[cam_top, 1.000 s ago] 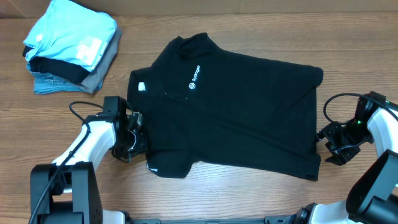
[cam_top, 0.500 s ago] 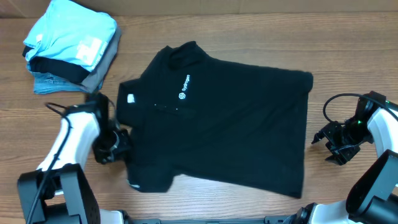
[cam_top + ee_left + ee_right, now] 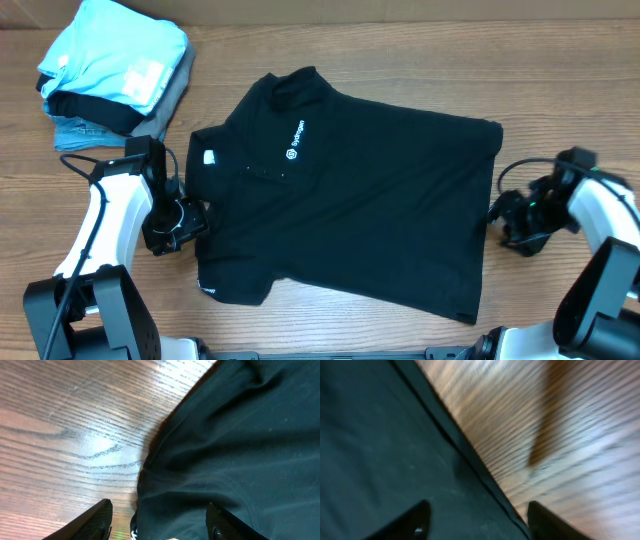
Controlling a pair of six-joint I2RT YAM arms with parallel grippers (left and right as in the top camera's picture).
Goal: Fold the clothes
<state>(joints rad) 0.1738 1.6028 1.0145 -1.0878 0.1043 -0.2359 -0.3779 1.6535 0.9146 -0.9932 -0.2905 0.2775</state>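
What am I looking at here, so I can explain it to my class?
Two white robot arms sit at a wooden table, each ending in a two-finger claw. The wide picture is from a camera above; the two close-ups come from a camera on each wrist. A black collared shirt lies spread flat, with a pile of folded clothes in the far left corner. The left claw is at one side edge of the shirt, the right claw at the opposite edge. Both are open; nothing is held.
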